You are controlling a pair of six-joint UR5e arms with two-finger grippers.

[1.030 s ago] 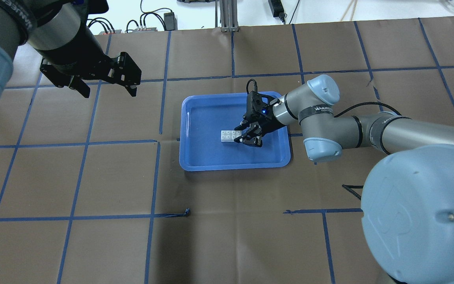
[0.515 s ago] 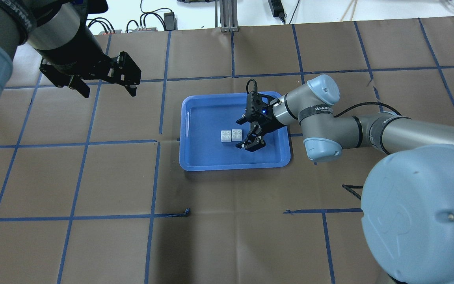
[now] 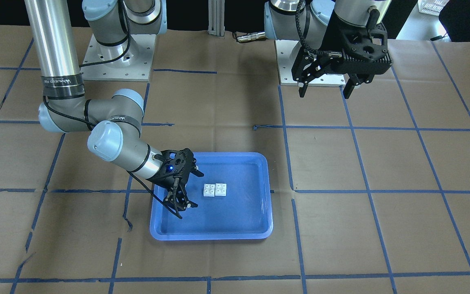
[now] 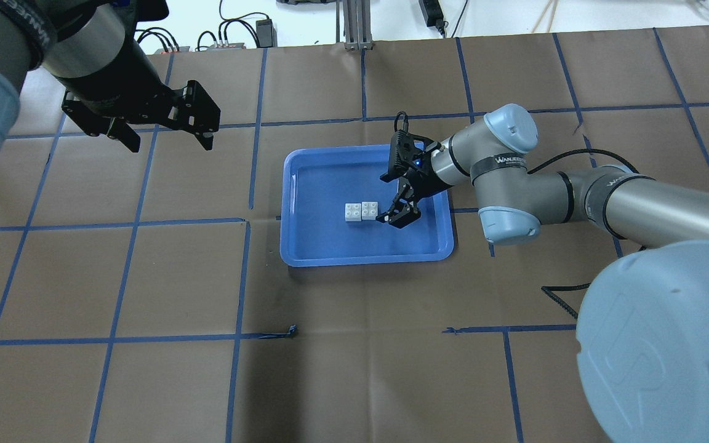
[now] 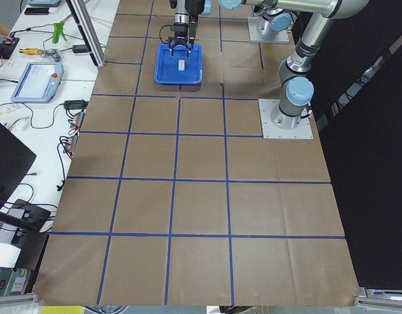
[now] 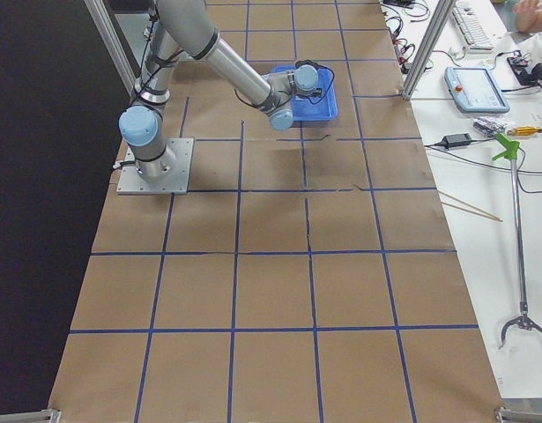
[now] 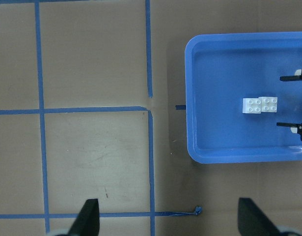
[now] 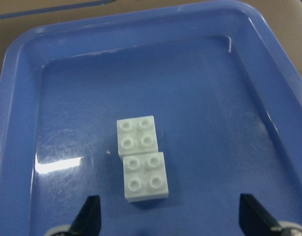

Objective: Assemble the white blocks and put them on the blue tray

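Two white blocks (image 4: pixel 360 211) lie touching side by side, studs up, near the middle of the blue tray (image 4: pixel 367 258). They also show in the front view (image 3: pixel 214 190), the left wrist view (image 7: pixel 260 104) and the right wrist view (image 8: pixel 141 157). My right gripper (image 4: pixel 384 198) is open and empty, just right of the blocks, low over the tray; its fingers straddle nothing. In the front view the right gripper (image 3: pixel 196 190) is left of the blocks. My left gripper (image 4: pixel 170 140) is open and empty, high above the table, far left of the tray.
The table is covered in brown paper with a blue tape grid. A curled tape scrap (image 4: pixel 292 332) lies in front of the tray. Both arm base plates (image 3: pixel 116 57) stand at the robot's side of the table. Benches with tools line the far side in the side views.
My right gripper opened off the right-hand white block, left both blocks on the tray, and drew back a little to the right. The left arm has not moved.
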